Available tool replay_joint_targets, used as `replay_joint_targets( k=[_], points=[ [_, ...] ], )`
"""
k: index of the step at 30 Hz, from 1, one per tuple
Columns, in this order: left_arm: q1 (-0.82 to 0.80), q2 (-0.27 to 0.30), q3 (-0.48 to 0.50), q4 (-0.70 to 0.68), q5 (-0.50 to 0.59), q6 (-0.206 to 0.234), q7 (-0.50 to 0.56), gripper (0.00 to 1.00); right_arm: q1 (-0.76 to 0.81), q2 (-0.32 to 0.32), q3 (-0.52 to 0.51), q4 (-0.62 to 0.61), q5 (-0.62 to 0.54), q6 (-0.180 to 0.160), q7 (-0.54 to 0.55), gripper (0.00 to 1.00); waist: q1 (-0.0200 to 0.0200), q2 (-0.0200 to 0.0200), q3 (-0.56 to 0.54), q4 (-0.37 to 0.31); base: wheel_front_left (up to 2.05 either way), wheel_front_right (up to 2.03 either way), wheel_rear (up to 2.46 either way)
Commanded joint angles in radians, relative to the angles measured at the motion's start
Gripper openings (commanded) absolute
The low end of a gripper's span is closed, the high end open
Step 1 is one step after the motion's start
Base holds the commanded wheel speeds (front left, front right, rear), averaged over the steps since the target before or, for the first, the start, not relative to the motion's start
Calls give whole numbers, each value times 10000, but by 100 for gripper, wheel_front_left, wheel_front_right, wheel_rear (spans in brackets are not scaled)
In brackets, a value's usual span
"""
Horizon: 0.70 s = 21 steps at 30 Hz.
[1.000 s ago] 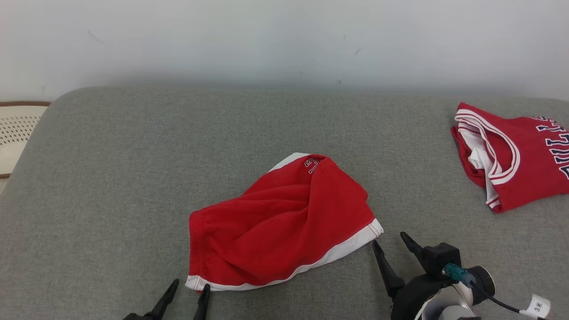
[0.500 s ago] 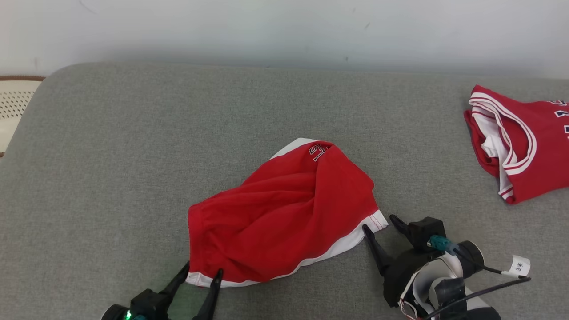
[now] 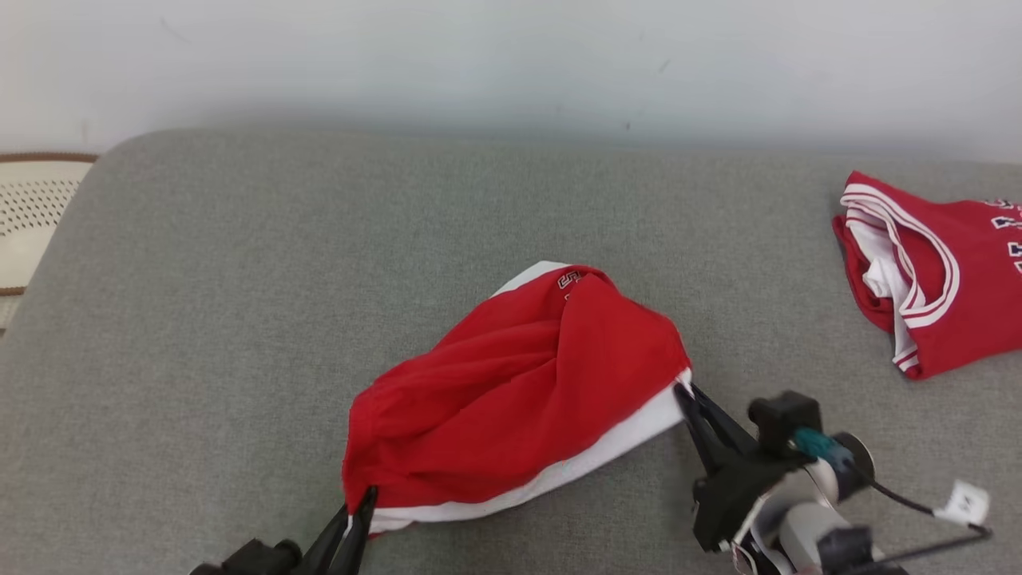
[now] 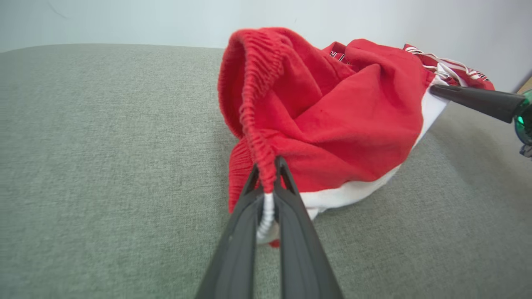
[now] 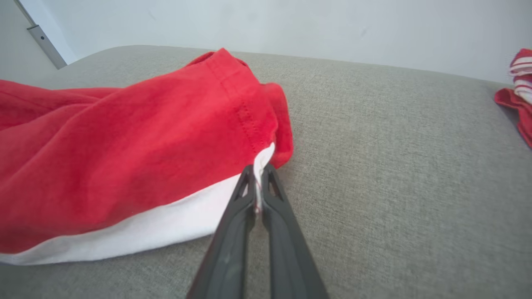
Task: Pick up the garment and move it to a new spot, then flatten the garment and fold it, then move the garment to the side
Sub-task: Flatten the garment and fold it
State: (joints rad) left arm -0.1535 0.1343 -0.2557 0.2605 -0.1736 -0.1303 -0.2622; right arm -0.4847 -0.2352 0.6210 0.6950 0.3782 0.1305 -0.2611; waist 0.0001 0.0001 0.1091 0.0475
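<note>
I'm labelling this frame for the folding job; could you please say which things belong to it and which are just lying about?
Job: red shorts, clamped at the waistband by the left gripper and at the white hem by the right gripper.
Lying about: red jersey at far right; cream mat at left edge.

Grey fabric cushion [image 3: 239, 279] against pale wall [image 3: 479, 56]; cream perforated item [image 3: 32, 216] far left.

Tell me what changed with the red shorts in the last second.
Both grippers closed in and clamped the shorts: the left gripper on the waistband corner, the right gripper on the white hem corner. The jersey stays put on the couch.
</note>
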Motion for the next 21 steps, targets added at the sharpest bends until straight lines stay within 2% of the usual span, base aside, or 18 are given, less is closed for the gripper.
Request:
replay_joint_targets(
  k=[1,7,11,14,17,18,21],
  points=[
    [285,2,112,-152,118,10,-36,0,379,-108,-129,-256,89,6,-41,0,-1,-1,-207,-6,0,0,0],
    [1173,-55,165,-1086,201,9,-36,0,1883,-409,-428,-1802,218,6,-7,0,-1,-1,-544,-99,0,0,0],
    [1291,21,277,-1736,165,9,-38,0,2485,-564,-503,-2963,507,6,528,0,-1,-1,-621,-203,0,0,0],
    [858,325,293,-2068,40,9,-38,0,2458,-786,-666,-3887,405,6,978,0,-1,-1,-563,-305,0,0,0],
    [98,890,78,-2212,34,9,21,0,2104,-719,-820,-4739,573,6,1444,0,-1,-1,-407,-416,0,0,0],
    [98,890,78,-2212,34,9,21,0,2104,-719,-820,-4739,573,6,1444,0,-1,-1,-407,-416,0,0,0],
    [-1145,1522,-333,-2464,-172,9,363,0,1390,-885,-944,-5177,509,6,1934,0,-1,-1,-83,-489,0,0,0]
  ],
)
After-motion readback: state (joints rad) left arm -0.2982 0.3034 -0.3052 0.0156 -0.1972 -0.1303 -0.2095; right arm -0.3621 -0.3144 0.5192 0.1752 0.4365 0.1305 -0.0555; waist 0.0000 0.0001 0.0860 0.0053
